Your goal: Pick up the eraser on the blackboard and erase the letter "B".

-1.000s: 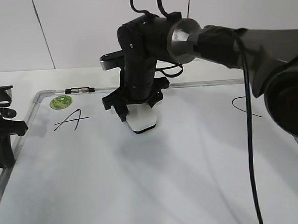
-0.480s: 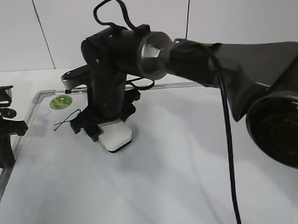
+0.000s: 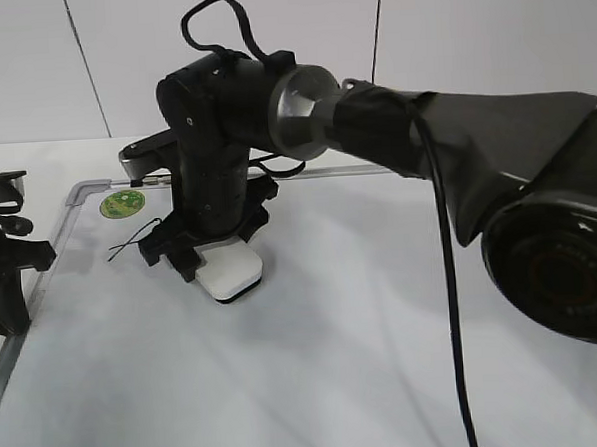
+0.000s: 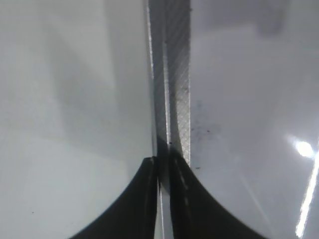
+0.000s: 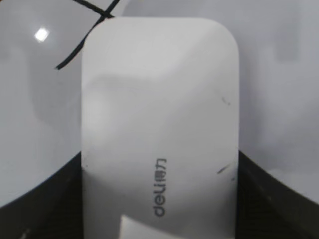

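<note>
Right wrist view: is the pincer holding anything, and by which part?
Yes. The right pincer grips the white eraser by its two long side edges, near the end with the grey print.

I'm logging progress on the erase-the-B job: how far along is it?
Done: the eraser is picked up, gripped by the right gripper. In hand: it rests on the blackboard beside the letter A, while the left gripper appears to pinch the frame. Left: no B shows on the bare board, but the arm hides part, so I cannot confirm it is gone.
</note>
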